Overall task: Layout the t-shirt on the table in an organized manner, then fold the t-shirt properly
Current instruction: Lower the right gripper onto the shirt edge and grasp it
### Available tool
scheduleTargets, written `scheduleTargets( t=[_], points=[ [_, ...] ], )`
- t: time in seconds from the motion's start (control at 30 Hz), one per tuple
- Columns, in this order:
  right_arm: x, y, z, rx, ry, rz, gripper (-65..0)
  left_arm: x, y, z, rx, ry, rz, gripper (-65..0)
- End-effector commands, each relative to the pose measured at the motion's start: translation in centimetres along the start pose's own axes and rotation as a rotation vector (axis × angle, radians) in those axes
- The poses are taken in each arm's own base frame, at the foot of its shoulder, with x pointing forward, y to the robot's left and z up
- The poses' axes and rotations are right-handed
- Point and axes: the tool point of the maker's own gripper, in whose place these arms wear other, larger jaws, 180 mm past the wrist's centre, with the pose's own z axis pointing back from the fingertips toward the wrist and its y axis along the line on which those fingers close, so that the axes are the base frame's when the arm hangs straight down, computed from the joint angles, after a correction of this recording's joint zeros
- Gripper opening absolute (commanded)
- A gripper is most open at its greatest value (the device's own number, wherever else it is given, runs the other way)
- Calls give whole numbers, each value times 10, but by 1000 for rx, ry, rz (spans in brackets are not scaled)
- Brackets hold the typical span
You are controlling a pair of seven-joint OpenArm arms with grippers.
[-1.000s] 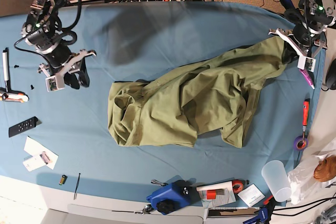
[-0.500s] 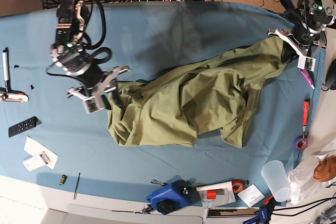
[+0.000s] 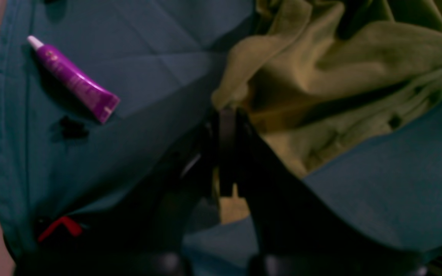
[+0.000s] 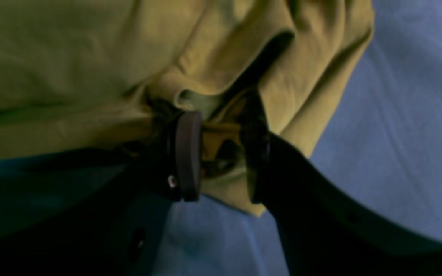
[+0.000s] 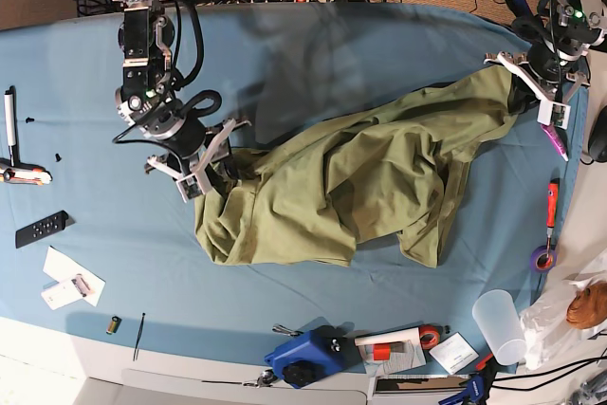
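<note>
Base view: a crumpled olive-green cotton t-shirt (image 5: 351,187) is seen lying across the middle of the large table covered in wrinkled medium-blue cloth (image 5: 313,54), stretched from a bunched lower-left end to a narrow upper-right end. The right gripper (image 5: 220,170), on this view's left, is set at the bunched left edge of the shirt, touching the fabric. The left gripper (image 5: 524,92), on this view's right, is placed at the shirt's far upper-right tip, near the table edge. A purple tube (image 5: 557,142) is seen just beside that gripper, and an orange-handled tool (image 5: 551,208) lies below it. A translucent plastic cup (image 5: 500,325) and a blue boxy device (image 5: 305,356) are placed along the near edge; a small black remote (image 5: 41,228) lies at the left.

Left wrist view: the left gripper (image 3: 226,126) is shown with its dark jaws pressed together on a fold of the t-shirt (image 3: 340,76), a strip of fabric being pinched between them. The purple tube (image 3: 76,80) lies on the blue cloth (image 3: 397,184), well apart from the fabric.

Right wrist view: the right gripper (image 4: 221,149) is shown with its jaws parted around a thick bunched fold of the t-shirt (image 4: 90,57); fabric fills the gap, and both pads (image 4: 187,153) appear to be touched by it. The blue cloth (image 4: 397,134) is seen to the right.
</note>
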Motion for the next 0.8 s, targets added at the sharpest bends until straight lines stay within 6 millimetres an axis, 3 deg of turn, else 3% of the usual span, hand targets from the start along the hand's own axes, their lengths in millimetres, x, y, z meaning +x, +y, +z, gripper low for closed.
scheduleTargets(
  t=[0.0,0.1,0.2,0.23,0.7,0.77],
  points=[
    [24,-6,2,-9,-75,10,-461,12,2,3,2,-44,-11,-650],
    [29,-7,2,-10,-85,11,-487,12,2,3,2,-44,-10,-650],
    [27,-7,1,-10,-75,10,-637,12,2,3,1,-43,-10,-650],
    [25,-7,1,-10,-64,10,-650,12,2,3,2,-43,-10,-650],
    [20,-3,1,17,-35,12,-650,12,2,3,2,-43,-11,-650],
    [19,4,2,53,-34,41,-539,12,2,3,2,-43,-11,-650]
  ],
)
